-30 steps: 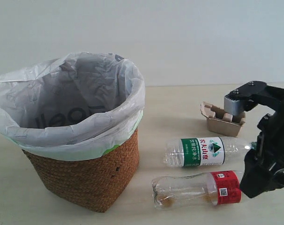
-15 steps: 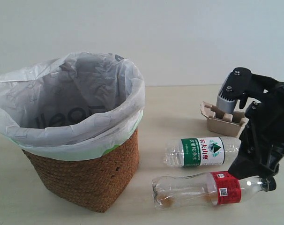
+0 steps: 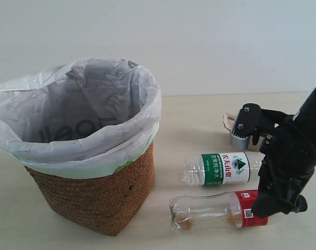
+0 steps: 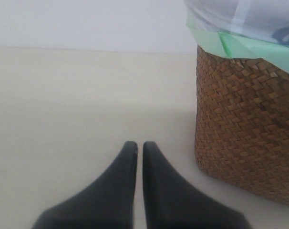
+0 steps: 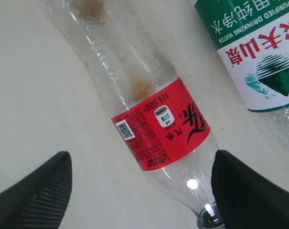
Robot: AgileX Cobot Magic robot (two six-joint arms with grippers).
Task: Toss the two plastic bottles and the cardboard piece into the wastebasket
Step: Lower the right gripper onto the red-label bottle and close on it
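Note:
The red-label bottle (image 3: 215, 209) (image 5: 159, 124) lies on its side at the front right, a little brown residue inside. My right gripper (image 3: 275, 204) (image 5: 142, 191) is open over its neck end, one finger on each side of the clear shoulder. Just behind it the green-label bottle (image 3: 223, 168) (image 5: 249, 62) also lies flat. The cardboard piece (image 3: 229, 121) shows only as a sliver behind the right arm. The wicker wastebasket (image 3: 95, 192) (image 4: 244, 133) with its white bag stands at the left. My left gripper (image 4: 136, 145) is shut and empty, low over the table beside the basket.
A pale wooden table (image 3: 199, 120) carries everything, with a plain white wall behind. The right arm's wrist joint (image 3: 246, 125) hangs over the spot where the cardboard piece lies. The left arm is out of the exterior view.
The right arm has swung left and down, now covering most of the cardboard piece and the red-label bottle's neck. The bottles and the basket have not moved.

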